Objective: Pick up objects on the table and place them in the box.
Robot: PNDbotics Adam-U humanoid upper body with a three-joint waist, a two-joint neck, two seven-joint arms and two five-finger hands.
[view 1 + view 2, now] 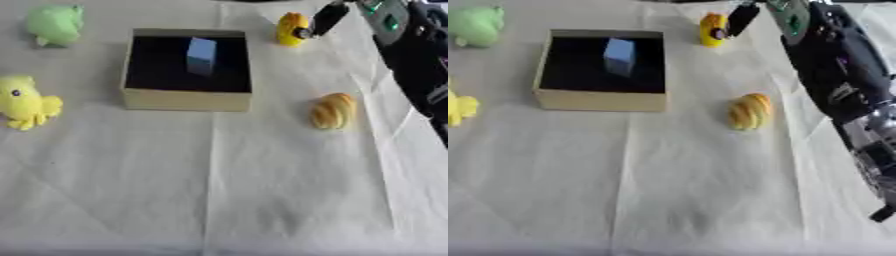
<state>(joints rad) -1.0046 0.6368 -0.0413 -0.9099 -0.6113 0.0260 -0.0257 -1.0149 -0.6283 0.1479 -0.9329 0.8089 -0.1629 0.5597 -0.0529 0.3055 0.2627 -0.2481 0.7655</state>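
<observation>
The right arm (837,75) comes in from the far right corner, reaching across to the far side of the table, and the right hand (325,20) is up there against a small yellow toy (291,28), a dark finger lying on the toy's right side; whether the fingers are curled round it or only touching, the views do not settle, so the hand's state cannot be told. The toy stands on the white cloth (262,190) just to the right of the box (186,99), near its far right corner. The box itself sits left of centre on the far half of the table, tan-walled with a black inside, and a pale blue block (200,56) is already in it, standing upright toward the far side. Out on the cloth to the right of the box, nearer than the yellow toy and well apart from it, lies a ridged, orange-yellow item like a little bread roll (333,110). Over on the left, a yellow plush creature (26,102) with a dark eye rests beside the box's near left corner, clear of the wall, and a pale green plush (54,23) sits at the far left corner of the table. The left hand shows in neither view
</observation>
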